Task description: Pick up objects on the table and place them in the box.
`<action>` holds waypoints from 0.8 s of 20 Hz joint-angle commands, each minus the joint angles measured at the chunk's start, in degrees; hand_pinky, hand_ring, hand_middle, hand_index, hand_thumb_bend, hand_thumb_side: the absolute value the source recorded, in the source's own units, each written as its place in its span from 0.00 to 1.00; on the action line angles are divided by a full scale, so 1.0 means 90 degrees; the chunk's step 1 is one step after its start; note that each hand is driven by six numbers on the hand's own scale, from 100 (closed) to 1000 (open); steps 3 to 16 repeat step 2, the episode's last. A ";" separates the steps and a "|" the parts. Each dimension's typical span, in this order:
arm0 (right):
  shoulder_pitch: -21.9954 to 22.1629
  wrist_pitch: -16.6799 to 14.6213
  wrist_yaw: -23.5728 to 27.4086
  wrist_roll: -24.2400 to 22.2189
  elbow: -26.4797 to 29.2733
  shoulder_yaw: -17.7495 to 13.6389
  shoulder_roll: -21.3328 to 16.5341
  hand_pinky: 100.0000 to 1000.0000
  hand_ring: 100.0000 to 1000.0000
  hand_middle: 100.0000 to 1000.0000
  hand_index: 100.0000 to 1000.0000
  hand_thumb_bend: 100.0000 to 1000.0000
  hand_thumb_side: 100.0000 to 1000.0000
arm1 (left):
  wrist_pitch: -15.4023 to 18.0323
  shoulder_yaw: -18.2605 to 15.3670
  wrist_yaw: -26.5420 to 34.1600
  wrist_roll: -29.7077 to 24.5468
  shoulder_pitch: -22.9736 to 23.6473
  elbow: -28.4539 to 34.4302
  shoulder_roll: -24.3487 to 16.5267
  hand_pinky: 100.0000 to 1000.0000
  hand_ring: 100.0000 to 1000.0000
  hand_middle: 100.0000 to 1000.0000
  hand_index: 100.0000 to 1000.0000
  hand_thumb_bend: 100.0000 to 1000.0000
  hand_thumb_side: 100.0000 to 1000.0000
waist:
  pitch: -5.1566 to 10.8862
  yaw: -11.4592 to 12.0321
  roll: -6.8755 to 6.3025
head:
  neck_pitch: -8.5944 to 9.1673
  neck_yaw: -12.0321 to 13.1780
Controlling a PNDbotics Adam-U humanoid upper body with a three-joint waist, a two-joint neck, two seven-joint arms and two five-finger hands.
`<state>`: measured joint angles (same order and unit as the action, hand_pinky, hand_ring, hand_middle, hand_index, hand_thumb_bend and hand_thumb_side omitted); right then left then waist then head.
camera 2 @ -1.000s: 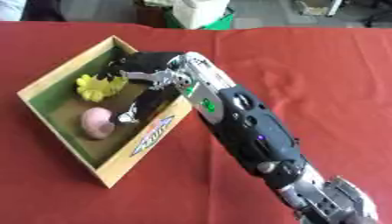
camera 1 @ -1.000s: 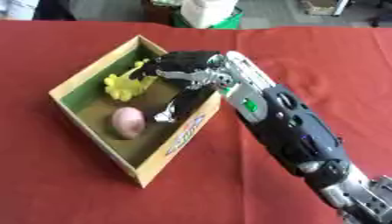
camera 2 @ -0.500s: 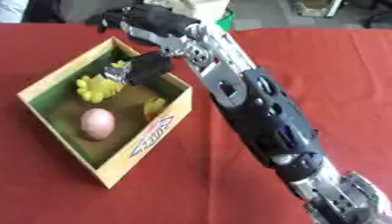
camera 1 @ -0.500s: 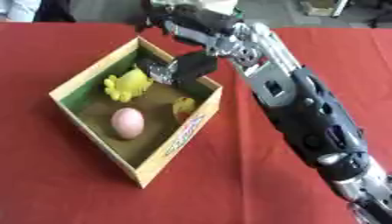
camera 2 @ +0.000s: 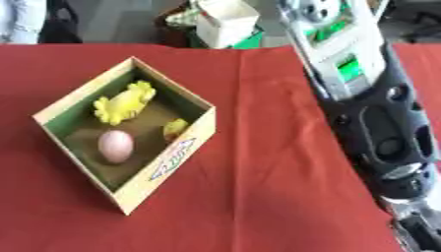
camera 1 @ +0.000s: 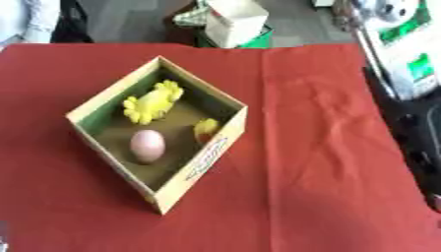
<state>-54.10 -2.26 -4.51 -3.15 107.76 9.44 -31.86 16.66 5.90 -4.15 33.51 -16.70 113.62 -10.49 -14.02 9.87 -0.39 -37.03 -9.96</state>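
While the robot's right arm (camera 2: pixel 366 98) runs down the right side of the frame, neither hand appears in either view, so whether the hands are open or closed cannot be told. An open cardboard box (camera 1: pixel 200 162) sits left of centre on the red table (camera 1: pixel 319 147). Inside the box lie a yellow frilled object (camera 1: pixel 152 102) at the upper part, a pink egg-shaped object (camera 1: pixel 147 145) toward the lower part, and a small yellow object (camera 1: pixel 205 129) against the right wall
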 commanded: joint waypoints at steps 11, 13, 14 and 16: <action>0.0082 0.0087 0.1007 0.0865 0.0524 -0.0399 -0.0783 0.68 0.84 0.77 0.90 0.00 1.00 | 0.0005 -0.0114 -0.0096 0.0085 -0.0056 0.0107 -0.0253 0.68 0.61 0.65 0.74 0.00 0.86 | 0.0179 -0.0083 -0.0034 | -0.0197 0.0157; 0.0082 0.0087 0.1007 0.0865 0.0524 -0.0399 -0.0783 0.68 0.84 0.77 0.90 0.00 1.00 | 0.0005 -0.0114 -0.0096 0.0085 -0.0056 0.0107 -0.0253 0.68 0.61 0.65 0.74 0.00 0.86 | 0.0179 -0.0083 -0.0034 | -0.0197 0.0157; 0.0082 0.0087 0.1007 0.0865 0.0524 -0.0399 -0.0783 0.68 0.84 0.77 0.90 0.00 1.00 | 0.0005 -0.0114 -0.0096 0.0085 -0.0056 0.0107 -0.0253 0.68 0.61 0.65 0.74 0.00 0.86 | 0.0179 -0.0083 -0.0034 | -0.0197 0.0157; 0.0082 0.0087 0.1007 0.0865 0.0524 -0.0399 -0.0783 0.68 0.84 0.77 0.90 0.00 1.00 | 0.0005 -0.0114 -0.0096 0.0085 -0.0056 0.0107 -0.0253 0.68 0.61 0.65 0.74 0.00 0.86 | 0.0179 -0.0083 -0.0034 | -0.0197 0.0157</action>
